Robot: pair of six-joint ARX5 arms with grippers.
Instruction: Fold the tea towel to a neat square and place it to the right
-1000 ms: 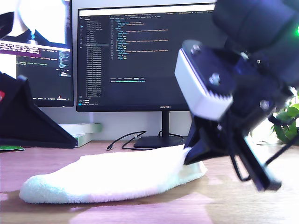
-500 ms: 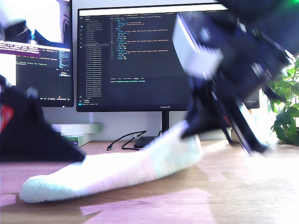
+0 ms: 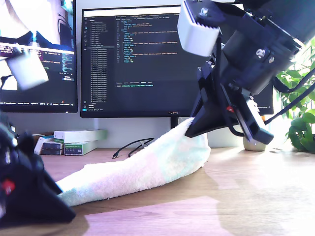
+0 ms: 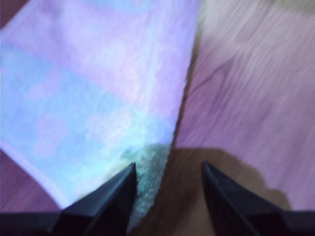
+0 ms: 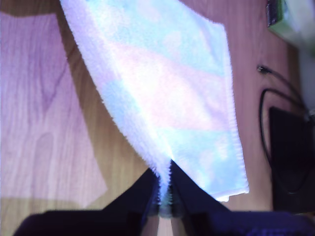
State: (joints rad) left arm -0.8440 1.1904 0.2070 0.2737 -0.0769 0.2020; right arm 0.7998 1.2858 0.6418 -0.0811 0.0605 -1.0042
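The tea towel point(image 3: 142, 169) is fluffy white with faint pink and mint bands. It slopes up from the wooden table point(image 3: 246, 196) toward the exterior view's right. My second gripper point(image 3: 193, 129) is shut on its raised end, and the second wrist view shows the tea towel point(image 5: 162, 88) pinched at my second gripper point(image 5: 165, 169) and hanging down to the table. The first arm point(image 3: 24, 196) sits low at the exterior view's left, covering the towel's lower end. My first gripper point(image 4: 167, 167) is open, with the tea towel point(image 4: 98, 88) edge touching one finger point(image 4: 118, 191).
Two monitors point(image 3: 142, 59) stand behind the towel, with a stand base point(image 5: 290, 157) and a black cable point(image 3: 129, 147) on the table. Boxes point(image 3: 78, 140) lie at the back on the exterior view's left. A plant point(image 3: 300, 128) and a small pot point(image 3: 254, 144) are on that view's right.
My second gripper has risen, lifting the towel's end off the table. The first arm has come down lower and nearer at the exterior view's left, over the towel's other end.
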